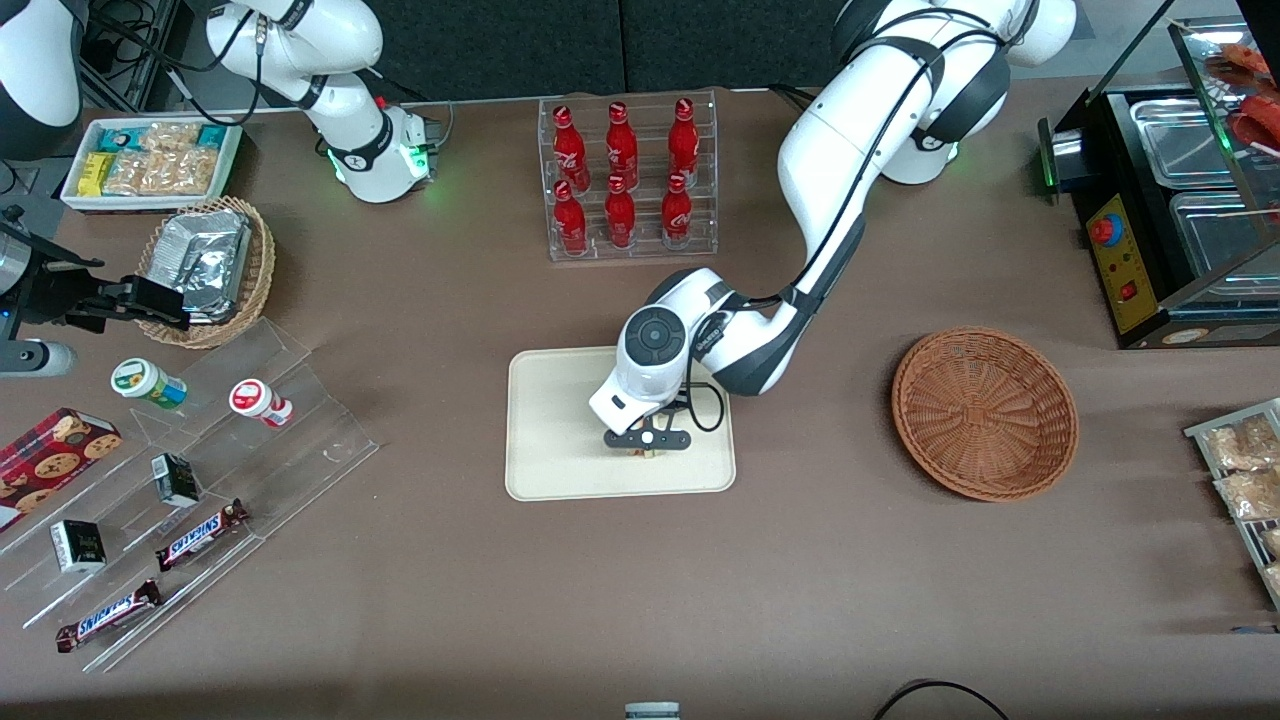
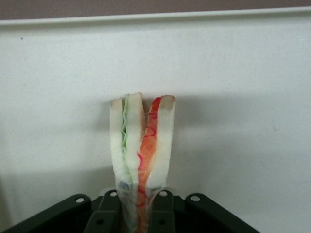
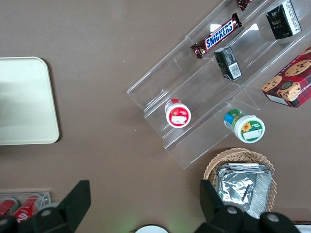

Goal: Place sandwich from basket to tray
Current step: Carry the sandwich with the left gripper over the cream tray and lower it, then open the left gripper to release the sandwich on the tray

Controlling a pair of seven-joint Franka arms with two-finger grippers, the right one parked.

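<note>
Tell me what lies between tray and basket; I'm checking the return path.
Bare brown table only, seen in the front view between the tray and basket. The gripper holds the sandwich over the tray.

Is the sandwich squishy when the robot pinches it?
Probably yes. The sandwich narrows where the gripper shuts on it and spreads apart farther out, so the bread seems soft. It looks light for its size. Standing on its thin edge over the tray, it may tip flat once released.

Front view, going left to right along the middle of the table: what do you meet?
Foil-pack basket → tray → pincer holding the sandwich over the tray → empty brown basket.
</note>
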